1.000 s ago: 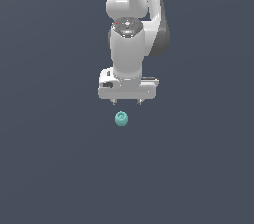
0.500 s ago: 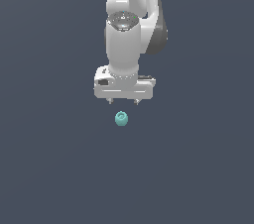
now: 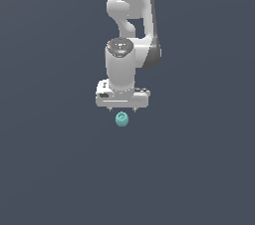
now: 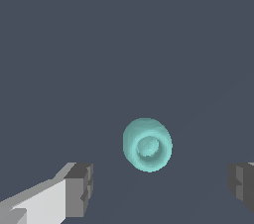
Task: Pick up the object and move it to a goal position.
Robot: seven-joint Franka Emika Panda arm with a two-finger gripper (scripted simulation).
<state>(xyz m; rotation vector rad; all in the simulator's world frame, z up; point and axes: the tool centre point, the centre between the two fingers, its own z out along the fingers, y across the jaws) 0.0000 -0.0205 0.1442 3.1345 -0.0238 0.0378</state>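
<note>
Gripper has dropped lower since earlier frames, fingers spread apart, empty, just above the object, which sits untouched on the worktop at frame centre. Grasp, lift, goal move all remain.

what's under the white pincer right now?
Below the white pincer lies the small teal roundish lump, between the open dark fingertips and untouched, on a bare dark grey surface. Nothing else shows; the lump's underside is hidden.
</note>
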